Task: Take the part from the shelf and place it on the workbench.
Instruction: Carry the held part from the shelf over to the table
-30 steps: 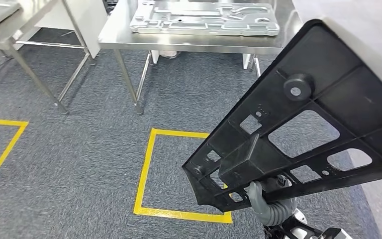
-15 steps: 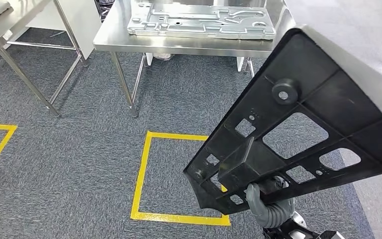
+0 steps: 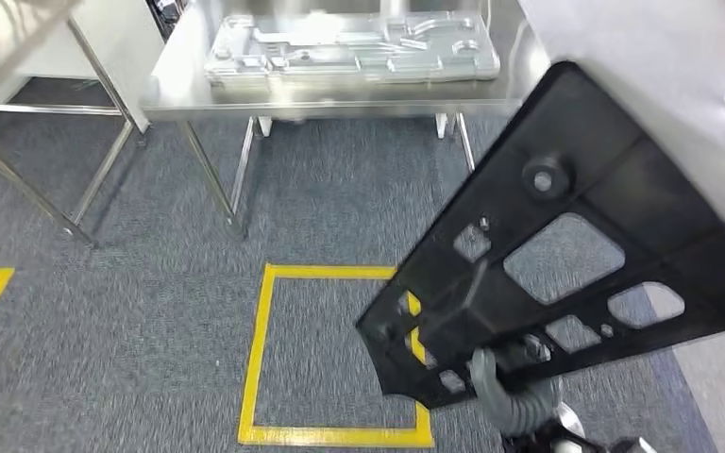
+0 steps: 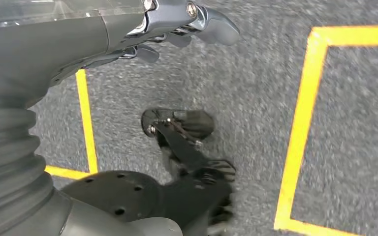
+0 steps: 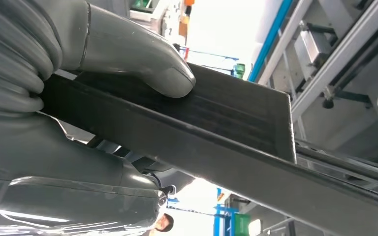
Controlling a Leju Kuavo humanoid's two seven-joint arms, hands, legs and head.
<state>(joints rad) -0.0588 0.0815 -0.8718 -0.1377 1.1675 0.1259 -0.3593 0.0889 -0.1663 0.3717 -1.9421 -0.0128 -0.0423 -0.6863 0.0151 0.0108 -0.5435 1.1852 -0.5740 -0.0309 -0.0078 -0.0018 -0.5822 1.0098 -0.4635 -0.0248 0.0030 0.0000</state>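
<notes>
The black part [image 3: 576, 255] is held tilted above the carpet on the right, its near edge clamped between the thumb and fingers of the right hand [image 5: 78, 98]. The left hand [image 4: 177, 29] is seen hanging over the carpet, fingers loosely curled on nothing. A steel workbench [image 3: 189, 94] stands far ahead.

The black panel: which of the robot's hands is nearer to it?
Right. The right hand grips the black panel; the left hand hangs apart above the carpet.

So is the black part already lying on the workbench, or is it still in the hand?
Still in the hand. The right hand grips the black part, which hangs tilted above the carpet, short of the steel workbench.
</notes>
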